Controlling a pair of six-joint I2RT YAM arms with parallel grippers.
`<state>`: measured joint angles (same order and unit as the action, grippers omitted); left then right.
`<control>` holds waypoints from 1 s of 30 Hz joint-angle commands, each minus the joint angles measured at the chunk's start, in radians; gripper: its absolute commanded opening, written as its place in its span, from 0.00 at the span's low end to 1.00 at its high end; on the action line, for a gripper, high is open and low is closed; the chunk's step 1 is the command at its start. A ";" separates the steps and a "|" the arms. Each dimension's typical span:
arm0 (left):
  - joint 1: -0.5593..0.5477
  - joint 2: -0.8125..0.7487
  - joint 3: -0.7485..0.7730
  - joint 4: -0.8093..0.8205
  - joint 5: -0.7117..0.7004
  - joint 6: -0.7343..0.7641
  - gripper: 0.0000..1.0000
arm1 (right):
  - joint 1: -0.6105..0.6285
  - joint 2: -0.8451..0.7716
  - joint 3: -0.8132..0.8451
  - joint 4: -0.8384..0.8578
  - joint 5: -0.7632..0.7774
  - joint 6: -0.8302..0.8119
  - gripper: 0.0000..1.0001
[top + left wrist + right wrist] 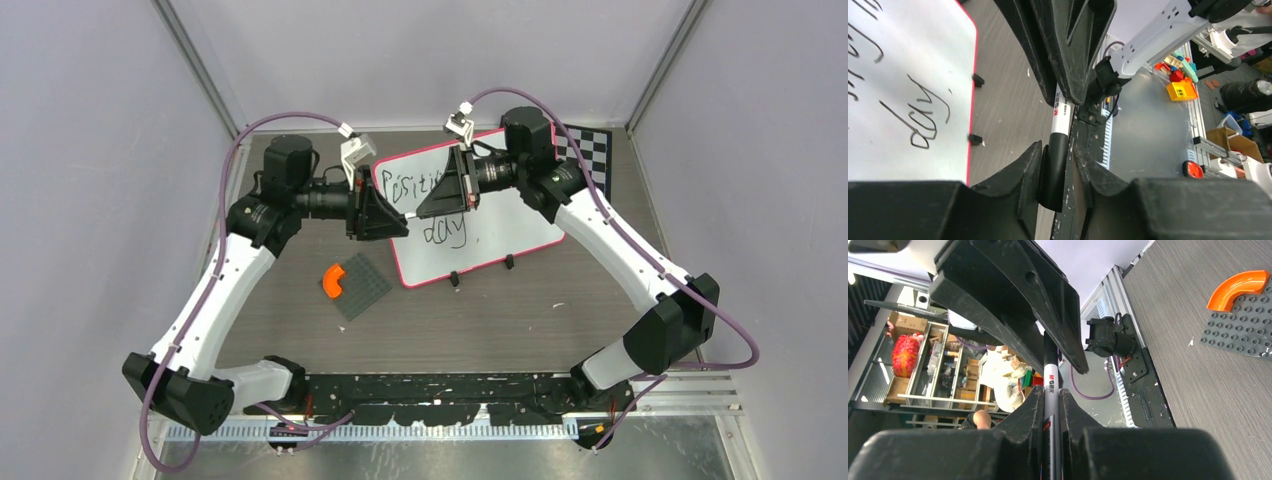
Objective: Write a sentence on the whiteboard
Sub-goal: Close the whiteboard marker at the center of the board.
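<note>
- Left gripper (1057, 148): its two black fingers are still closing around the black cap (1054, 172) of a white-barrelled marker pen (1059, 112), not yet a pinch by the look of it.
- Right gripper (1050, 392): fingers pressed tight on the marker's barrel, end-on to the left one, tips nearly meeting.
- The key line: the marker's long axis runs left to right, straight from one gripper into the other, cap end left, barrel right.
- My read: any push or pull has to travel along that axis, once each arm holds its own end. I cannot tell if the cap is fully seated.
- Below them lies the large flat white whiteboard with a red-pink rim (505, 235). The grippers hang over its left part.
- The thin black handwritten sentence (412, 187) runs across the board's far side, with "day" nearer.
</note>
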<state>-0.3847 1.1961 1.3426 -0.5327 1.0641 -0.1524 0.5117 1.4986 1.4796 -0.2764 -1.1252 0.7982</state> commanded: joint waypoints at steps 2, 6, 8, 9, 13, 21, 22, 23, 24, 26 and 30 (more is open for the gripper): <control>-0.019 0.000 0.054 -0.175 -0.017 0.149 0.24 | 0.000 -0.004 0.002 0.047 0.027 0.020 0.00; -0.019 0.003 0.047 -0.158 -0.005 0.129 0.06 | 0.008 -0.009 -0.002 0.034 0.024 -0.007 0.00; -0.022 0.007 0.039 -0.138 0.020 0.109 0.00 | 0.022 -0.008 0.006 -0.006 0.025 -0.057 0.00; -0.024 0.009 0.034 -0.127 0.032 0.093 0.00 | 0.031 -0.006 0.012 -0.033 0.023 -0.090 0.00; -0.030 0.012 -0.028 0.047 0.120 -0.080 0.00 | 0.066 0.001 0.046 -0.149 0.014 -0.245 0.00; -0.032 0.031 -0.216 0.668 0.210 -0.700 0.00 | 0.154 0.024 0.149 -0.409 0.090 -0.524 0.00; -0.033 0.032 -0.244 0.756 0.207 -0.761 0.00 | 0.155 0.025 0.152 -0.410 0.092 -0.525 0.00; -0.033 0.033 -0.261 0.804 0.204 -0.791 0.00 | 0.155 0.025 0.156 -0.411 0.094 -0.525 0.00; -0.033 0.033 -0.266 0.815 0.203 -0.796 0.00 | 0.155 0.024 0.158 -0.412 0.098 -0.525 0.00; -0.032 0.027 -0.273 0.816 0.202 -0.788 0.00 | 0.154 0.022 0.159 -0.415 0.100 -0.530 0.00; -0.021 0.007 -0.250 0.666 0.207 -0.665 0.00 | 0.134 0.017 0.160 -0.424 0.120 -0.529 0.04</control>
<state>-0.3923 1.2156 1.0389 0.0448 1.3575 -0.8261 0.5816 1.4986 1.6291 -0.6830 -1.0515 0.3119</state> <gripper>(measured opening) 0.184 0.166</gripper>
